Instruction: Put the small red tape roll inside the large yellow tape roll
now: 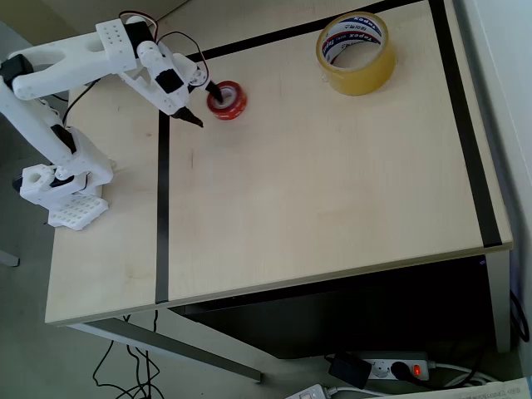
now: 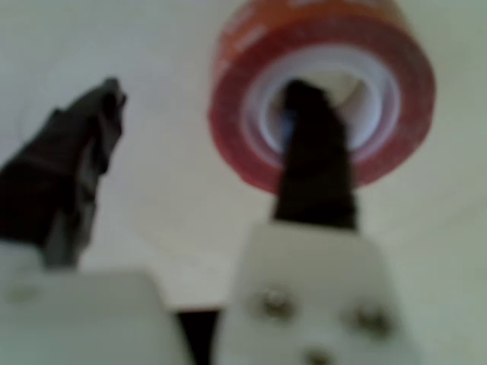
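Red tape roll (image 2: 323, 99) core part-hidden by claw (image 2: 205, 137) finger.

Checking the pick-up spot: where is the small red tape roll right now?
In the overhead view the small red tape roll lies flat on the table's upper left, the gripper straddling its wall, far left of the large yellow tape roll.

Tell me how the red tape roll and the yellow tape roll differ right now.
The small red tape roll is much narrower than the large yellow tape roll. One finger of the gripper sits inside the red roll; the yellow roll stands free. The yellow roll's core is printed, the red's plain. Both lie flat on the table.
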You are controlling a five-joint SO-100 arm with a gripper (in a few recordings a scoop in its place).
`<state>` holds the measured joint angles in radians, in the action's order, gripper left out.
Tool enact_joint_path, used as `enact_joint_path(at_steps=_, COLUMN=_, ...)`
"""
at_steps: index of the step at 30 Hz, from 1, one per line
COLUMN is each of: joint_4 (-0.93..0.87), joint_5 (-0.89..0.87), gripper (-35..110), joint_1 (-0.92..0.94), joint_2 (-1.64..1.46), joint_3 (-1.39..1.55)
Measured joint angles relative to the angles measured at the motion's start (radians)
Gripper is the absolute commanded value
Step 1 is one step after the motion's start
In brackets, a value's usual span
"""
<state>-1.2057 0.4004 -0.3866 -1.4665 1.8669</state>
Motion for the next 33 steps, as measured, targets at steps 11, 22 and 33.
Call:
enact_joint_path(at_steps=11, joint_4=-0.002, joint_5=0.005, gripper=0, joint_1=0.031, joint_2=0.003, joint_3=-0.002)
enact_joint_path(at_steps=22, joint_4=-0.071, joint_5=0.006, gripper=0, joint_1=0.091, joint_2=-0.009, joint_3=-0.175)
enact_joint_path(at_steps=33, joint_4=-0.118, joint_5=0.006, gripper=0, joint_1=0.152, joint_2=-0.02, joint_3=-0.62)
